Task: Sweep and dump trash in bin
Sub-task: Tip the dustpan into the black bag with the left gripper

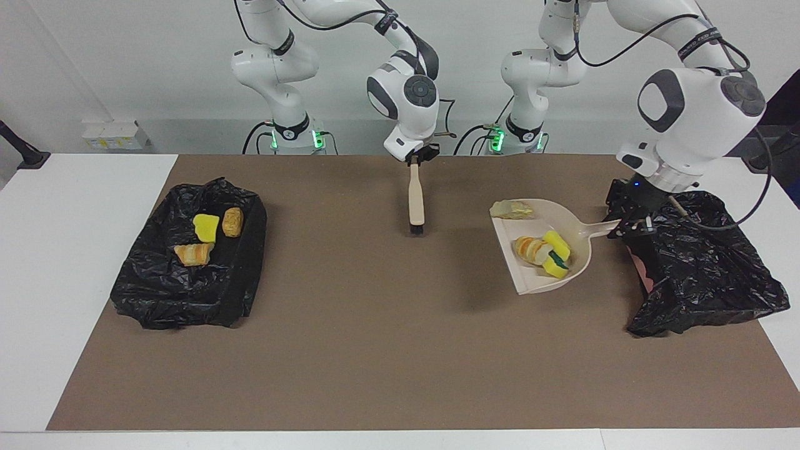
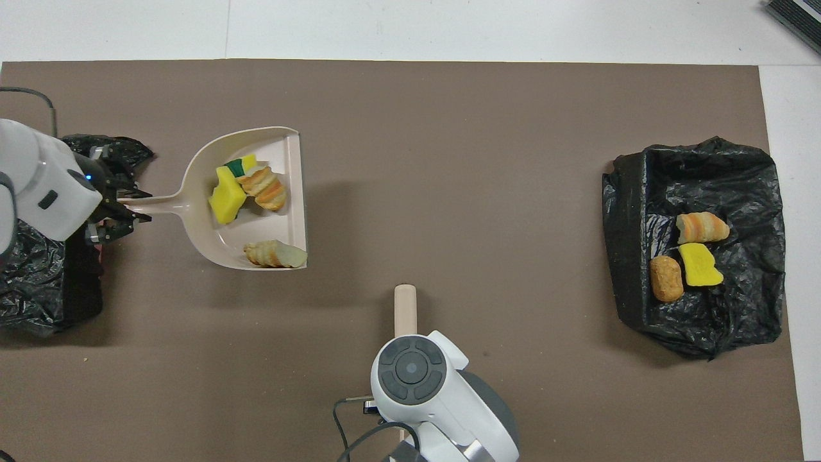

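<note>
Facing view shows the left gripper point(image 1: 632, 226) clenched on the handle of the dustpan point(image 1: 565, 270), holding it raised over the desk point(image 1: 375, 350) right beside the black-bagged bin point(image 1: 706, 275) at the left arm's end. Four pieces of trash ride in the pan: a bread lump point(image 1: 531, 249) and two yellow sponge chunks, one partly green, close together near the pan's closed end, and another pale bread piece point(image 1: 512, 209) right at the open lip. The right gripper point(image 1: 417, 157) grasps the top of the brush point(image 1: 416, 203), which hangs bristles-down over the middle of the desk. Three more pieces point(image 1: 209, 234) lie in the black-bagged tray point(image 1: 187, 281) at the right arm's end.

The step in hand looks like carrying the loaded pan to the bin and tipping it. To do it well, keep the pan level, or its lip slightly up, until the lip is over the bin's opening; the piece at the lip would likely slide off first. Then roll the wrist slowly so everything drops inside the bag. The brush arm can wait clear.
</note>
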